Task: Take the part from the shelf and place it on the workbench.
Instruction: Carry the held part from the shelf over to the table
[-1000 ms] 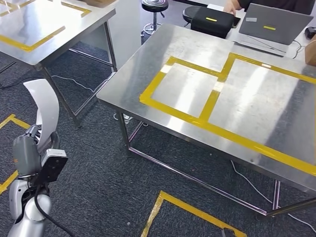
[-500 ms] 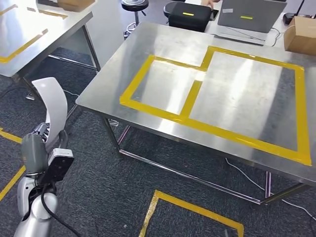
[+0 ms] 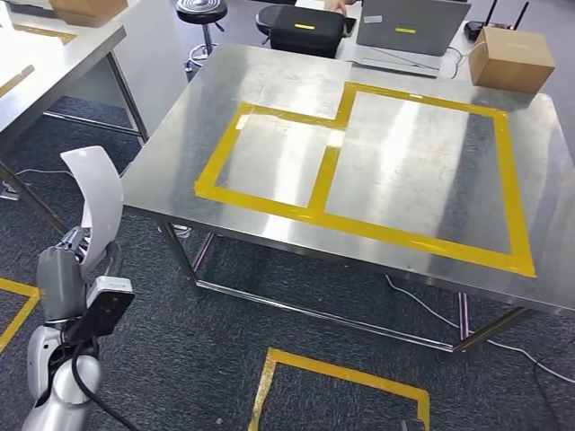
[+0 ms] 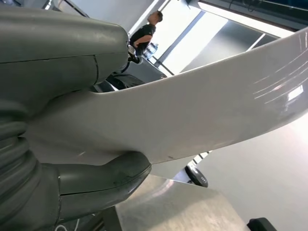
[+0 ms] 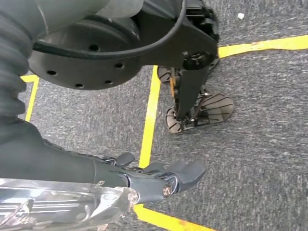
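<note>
So the pick-up half looks done to me. The left hand [image 3: 66,274] is clamped on the part [image 3: 98,202], a curved white shell that sticks up above the hand. In the left wrist view you can see the thick thumb [image 4: 105,180] pressed under the part [image 4: 188,115] with the rest of the hand wrapped over it, so the hold looks solid. It's still low and off the table, out over the carpet.

What's left is the whole drop-off. The workbench [image 3: 170,171] sits up and to the right of that hand, a shiny steel top with 2 boxes marked in yellow tape [image 3: 325,175]. The nearer box is my guess for the landing spot, and both boxes are bare. The hand needs to rise past the bench edge before going in, that edge is the main thing in the way.

Further right and past the tape there's a black case [image 3: 305,29], a laptop [image 3: 407,25] and a cardboard box [image 3: 509,59] along the far side, well away from the hand.

The right hand [image 5: 160,175] hangs over the carpet, fingers loosely curled, holding nothing.
</note>
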Tool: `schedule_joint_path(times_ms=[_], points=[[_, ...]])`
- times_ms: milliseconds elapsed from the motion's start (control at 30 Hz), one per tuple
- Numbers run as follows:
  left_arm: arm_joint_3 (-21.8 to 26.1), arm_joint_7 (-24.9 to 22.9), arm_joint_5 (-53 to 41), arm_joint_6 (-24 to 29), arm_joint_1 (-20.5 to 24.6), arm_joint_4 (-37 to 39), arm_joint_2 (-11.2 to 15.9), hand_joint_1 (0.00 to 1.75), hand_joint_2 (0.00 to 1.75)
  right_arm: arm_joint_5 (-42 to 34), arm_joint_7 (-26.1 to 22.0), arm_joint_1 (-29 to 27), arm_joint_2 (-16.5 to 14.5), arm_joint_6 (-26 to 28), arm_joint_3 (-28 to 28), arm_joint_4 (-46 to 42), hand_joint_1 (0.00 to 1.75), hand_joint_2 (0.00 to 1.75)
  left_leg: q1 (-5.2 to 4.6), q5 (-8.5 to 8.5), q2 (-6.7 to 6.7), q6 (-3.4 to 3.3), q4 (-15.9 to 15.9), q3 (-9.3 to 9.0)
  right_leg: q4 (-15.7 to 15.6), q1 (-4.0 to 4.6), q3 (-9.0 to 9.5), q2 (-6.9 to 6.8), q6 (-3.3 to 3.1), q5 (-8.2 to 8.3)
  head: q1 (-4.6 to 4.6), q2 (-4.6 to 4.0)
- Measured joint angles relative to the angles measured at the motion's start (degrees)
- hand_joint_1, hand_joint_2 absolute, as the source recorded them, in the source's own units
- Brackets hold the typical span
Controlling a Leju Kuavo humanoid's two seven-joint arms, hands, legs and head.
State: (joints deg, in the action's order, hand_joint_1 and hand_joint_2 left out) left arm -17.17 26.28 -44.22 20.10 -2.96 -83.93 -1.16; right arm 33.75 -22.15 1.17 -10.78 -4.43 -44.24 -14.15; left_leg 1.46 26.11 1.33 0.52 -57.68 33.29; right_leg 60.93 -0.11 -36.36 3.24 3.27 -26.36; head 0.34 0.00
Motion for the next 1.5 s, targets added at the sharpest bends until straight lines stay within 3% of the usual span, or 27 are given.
schedule_joint_path(times_ms=[67, 100, 133, 167, 200, 300, 367, 467, 533, 600, 633, 667, 700, 767, 833, 900, 1033, 1067, 1133, 1200, 1233, 1267, 1333, 1400, 1500], points=[[0.0, 0.1, 0.0, 0.0, -0.4, -0.1, 0.0, 1.75, 1.75, 0.0, 0.0, 0.1, 0.0, 0.0, 0.0, 0.0, 0.00, 1.75, -0.05, 0.20, -0.86, -0.43, 0.0, -0.23, 6.9, 0.01, -3.28, -2.16, 0.44, -3.57, 0.37, 0.00], [0.0, 0.1, 0.0, 0.0, -0.6, -0.1, 0.0, 1.75, 1.75, 0.0, 0.0, 0.1, -0.1, 0.0, 0.0, 0.0, 0.00, 1.75, -0.09, 0.29, -1.33, -0.51, 0.0, -0.30, 10.9, -0.04, -5.29, -2.52, 0.59, -5.18, 0.40, 0.00], [0.0, 0.1, 0.0, 0.0, -0.8, -0.1, 0.0, 1.75, 1.75, 0.0, 0.0, 0.1, -0.1, 0.0, 0.0, 0.0, 0.00, 1.75, -0.11, 0.40, -1.76, -0.53, 0.0, -0.41, 13.5, -0.05, -6.72, -2.67, 0.66, -5.89, 0.39, 0.00], [0.0, 0.1, 0.0, 0.0, -0.9, -0.1, 0.0, 1.75, 1.75, 0.0, 0.0, 0.0, -0.1, 0.0, 0.0, 0.0, 0.00, 1.75, -0.13, 0.55, -2.17, -0.49, 0.0, -0.58, 14.2, -0.06, -7.13, -2.75, 0.67, -5.50, 0.41, 0.00], [0.0, 0.1, 0.0, 0.0, -0.9, -0.1, 0.0, 1.75, 1.75, 0.0, 0.0, 0.0, -0.1, 0.0, 0.0, 0.0, 0.00, 1.75, -0.13, 0.74, -2.53, -0.41, 0.0, -0.84, 12.4, -0.05, -6.28, -2.86, 0.58, -4.02, 0.40, 0.00], [0.0, 0.1, 0.0, 0.0, -1.0, -0.1, -0.1, 1.75, 1.75, 0.0, 0.0, 0.0, -0.1, 0.0, 0.0, 0.0, 0.00, 1.75, -0.35, 1.50, -3.42, 0.21, 0.0, -1.84, 0.9, 0.25, -0.31, -4.85, -0.13, 1.18, 0.41, 0.00], [-0.1, 0.1, 0.0, 0.0, -1.0, -0.2, -0.1, 1.75, 1.75, 0.0, 0.0, 0.1, -0.1, 0.0, 0.0, 0.0, 0.00, 1.75, -0.61, 1.83, -3.89, 0.78, 0.0, -2.12, -2.0, 0.57, 1.10, -5.53, -0.71, 1.73, 0.39, 0.00], [-0.2, 0.2, 0.0, 0.1, -1.0, -0.3, -0.2, 1.75, 1.75, 0.0, 0.0, 0.1, -0.1, 0.2, 0.0, 0.0, 0.00, 1.75, -0.49, 2.39, -4.12, 1.77, 0.0, -2.35, -2.3, 0.47, 1.24, -4.12, -1.65, 1.75, 0.33, 0.00], [-0.2, 0.3, 0.0, 0.2, -0.9, -0.3, -0.2, 1.75, 1.75, 0.1, -0.1, 0.2, -0.1, 0.3, 0.0, 0.0, 0.00, 1.75, -0.43, 4.62, -2.95, 2.25, -3.8, -0.62, -2.7, 0.14, 1.69, -3.39, -2.27, 1.74, 0.08, 0.00], [-0.3, 0.4, 0.0, 0.2, -1.0, -0.3, -0.1, 1.75, 1.75, 0.2, -0.1, 0.4, -0.1, 0.3, 0.0, 0.0, 0.00, 1.75, -0.46, 7.88, -2.00, 2.44, -11.5, 3.68, -2.7, 0.09, 1.88, -2.71, -2.69, 1.51, -0.11, 0.00], [-0.3, 0.4, 0.0, 0.2, -1.0, -0.3, -0.1, 1.75, 1.75, 0.2, -0.1, 0.4, -0.1, 0.3, 0.0, 0.0, 0.00, 1.75, -0.46, 8.56, -1.86, 2.49, -14.6, 5.70, -2.7, 0.09, 2.02, -2.31, -2.78, 1.36, -0.13, 0.00], [-0.3, 0.4, 0.0, 0.2, -1.0, -0.3, -0.1, 1.75, 1.75, 0.2, -0.1, 0.4, -0.1, 0.3, 0.0, 0.0, 0.00, 1.75, -0.45, 8.06, -1.80, 2.50, -16.0, 6.93, -2.7, 0.08, 2.23, -1.90, -2.78, 1.20, -0.14, 0.00], [-0.3, 0.4, 0.0, 0.2, -1.0, -0.3, -0.1, 1.75, 1.75, 0.2, -0.1, 0.4, -0.2, 0.3, 0.0, 0.0, 0.00, 1.75, -0.44, 6.31, -1.77, 2.47, -15.1, 7.06, -2.7, 0.05, 2.56, -1.52, -2.70, 0.98, -0.14, 0.00], [-0.3, 0.4, 0.0, 0.2, -1.0, -0.3, -0.1, 1.75, 1.75, 0.2, -0.1, 0.3, -0.2, 0.3, 0.0, 0.0, 0.00, 1.75, -0.39, 1.20, -1.69, 2.41, -8.3, 4.62, -2.7, -0.05, 3.35, -0.91, -2.31, 0.42, -0.15, 0.00], [-0.3, 0.4, 0.0, 0.2, -0.9, -0.3, -0.1, 1.75, 1.75, 0.2, -0.2, 0.4, -0.2, 0.3, 0.0, 0.0, 0.00, 1.75, -0.39, -1.18, -1.42, 2.01, -2.0, 1.99, -2.5, 0.10, 3.71, -0.45, -1.67, -0.25, -0.25, 0.00], [-0.4, 0.4, 0.0, 0.2, -0.9, -0.3, -0.1, 1.75, 1.75, 0.3, -0.3, 0.4, -0.2, 0.3, 0.0, 0.0, 0.00, 1.75, -0.46, -0.71, -1.23, 1.13, -0.2, 1.30, -2.3, 0.29, 3.87, -0.30, -0.97, -0.49, -0.26, 0.00], [-0.3, 0.4, 0.0, 0.3, -0.8, -0.4, -0.2, 1.75, 1.75, 0.6, -0.5, 0.4, -0.2, 0.4, 0.0, 0.0, 0.00, 1.75, -0.26, -0.26, -1.27, -0.27, -0.3, 0.33, -0.5, 0.19, 3.52, -1.24, -0.12, -1.71, 0.04, 0.00], [-0.3, 0.4, 0.0, 0.3, -0.7, -0.4, -0.2, 1.75, 1.75, 0.7, -0.5, 0.5, -0.2, 0.4, 0.0, 0.0, 0.00, 1.75, -0.29, -0.08, -1.29, -0.47, -0.3, 0.09, 1.8, 0.17, 2.43, -1.75, 0.09, -2.76, 0.17, 0.00], [-0.3, 0.5, 0.0, 0.3, -0.7, -0.4, -0.2, 1.75, 1.75, 0.8, -0.6, 0.7, -0.2, 0.4, 0.0, 0.0, 0.00, 1.75, -0.35, 0.36, -1.35, -0.74, -0.3, -0.32, 9.1, 0.09, -1.64, -2.49, 0.47, -5.57, 0.42, 0.00], [-0.4, 0.5, 0.0, 0.3, -0.7, -0.4, -0.2, 1.75, 1.75, 0.9, -0.6, 0.6, -0.2, 0.4, 0.0, 0.0, 0.00, 1.75, -0.40, 0.93, -1.38, -0.76, -0.3, -0.87, 13.9, 0.05, -5.18, -2.70, 0.56, -6.60, 0.45, 0.00], [-0.4, 0.5, 0.0, 0.3, -0.7, -0.3, -0.2, 1.75, 1.75, 0.9, -0.6, 0.5, -0.2, 0.4, 0.0, 0.0, 0.00, 1.75, -0.41, 1.28, -1.37, -0.69, -0.3, -1.33, 13.4, 0.06, -5.60, -2.72, 0.48, -5.51, 0.45, 0.00], [-0.4, 0.5, 0.0, 0.3, -0.7, -0.3, -0.2, 1.75, 1.75, 0.9, -0.6, 0.5, -0.2, 0.4, 0.0, 0.0, 0.00, 1.75, -0.41, 1.70, -1.37, -0.59, -0.3, -1.91, 11.0, 0.06, -4.98, -2.74, 0.33, -3.36, 0.46, 0.00], [-0.4, 0.5, 0.0, 0.3, -0.7, -0.4, -0.2, 1.75, 1.75, 0.9, -0.6, 0.6, -0.2, 0.4, 0.0, 0.0, 0.00, 1.75, -0.45, 2.58, -1.39, -0.18, -0.3, -3.04, 3.6, 0.15, -2.38, -3.01, -0.07, 1.33, 0.45, 0.00], [-0.4, 0.6, 0.0, 0.3, -0.6, -0.4, -0.2, 1.75, 1.75, 0.9, -0.6, 0.7, -0.2, 0.4, 0.0, 0.0, 0.00, 1.75, -0.58, 3.19, -1.45, 0.42, -0.1, -3.56, -0.7, 0.40, -0.70, -3.33, -0.68, 2.56, 0.48, 0.00], [-0.4, 0.6, 0.0, 0.3, -0.4, -0.4, -0.2, 1.75, 1.75, 0.9, -0.7, 0.7, -0.2, 0.5, 0.0, 0.0, 0.00, 1.75, -0.65, 3.26, -1.51, 1.39, -0.3, -4.12, -1.8, 0.43, 0.32, -3.07, -1.76, 2.09, 0.49, 0.00]])
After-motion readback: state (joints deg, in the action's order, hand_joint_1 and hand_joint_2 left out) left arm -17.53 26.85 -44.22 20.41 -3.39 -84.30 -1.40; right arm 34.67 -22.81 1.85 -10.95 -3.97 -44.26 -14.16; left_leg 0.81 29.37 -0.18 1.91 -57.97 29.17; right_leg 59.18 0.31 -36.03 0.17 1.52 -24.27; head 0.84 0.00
